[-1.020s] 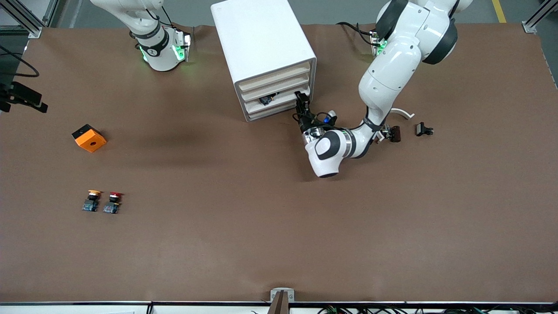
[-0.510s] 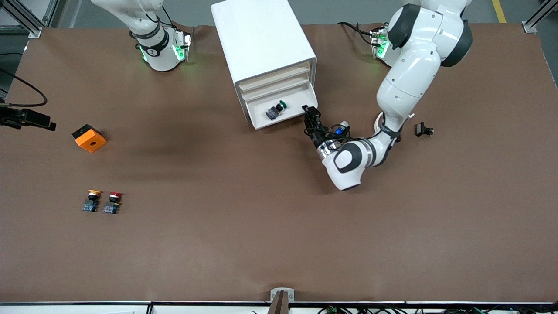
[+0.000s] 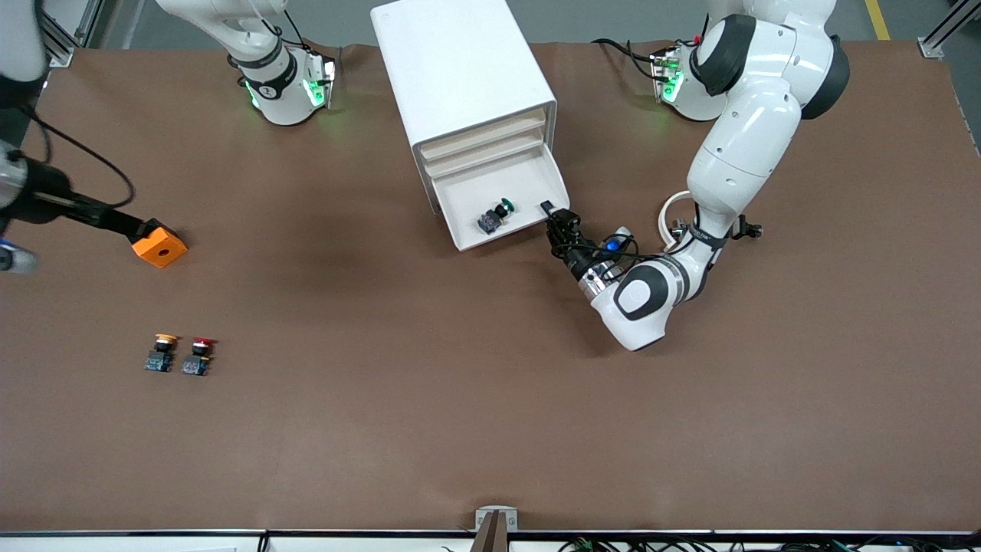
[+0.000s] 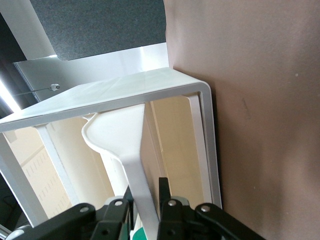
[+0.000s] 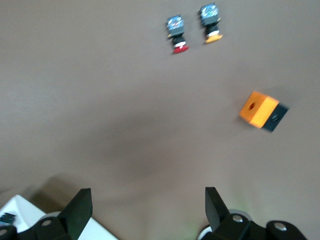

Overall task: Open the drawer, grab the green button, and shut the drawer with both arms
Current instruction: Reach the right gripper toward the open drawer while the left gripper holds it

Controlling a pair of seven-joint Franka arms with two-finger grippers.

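The drawer [image 3: 490,188], third from the top of the white cabinet [image 3: 452,69], stands pulled well out. The green-capped button [image 3: 497,214] lies in it near its front wall. My left gripper [image 3: 553,215] is at the drawer's front corner toward the left arm's end. In the left wrist view my left gripper [image 4: 146,185] has its fingers on either side of the drawer's cream front lip [image 4: 125,135], close against it. My right gripper [image 5: 146,192] hangs open and empty, high over the table toward the right arm's end.
An orange block [image 3: 159,245] [image 5: 258,108] lies toward the right arm's end. A yellow-capped button [image 3: 162,351] [image 5: 211,22] and a red-capped one [image 3: 198,356] [image 5: 177,34] lie nearer the front camera. Small black parts [image 3: 747,228] lie by the left arm.
The left gripper has drawn the drawer out toward the front camera, bringing the green button into full view. The right arm has swung in over its end of the table.
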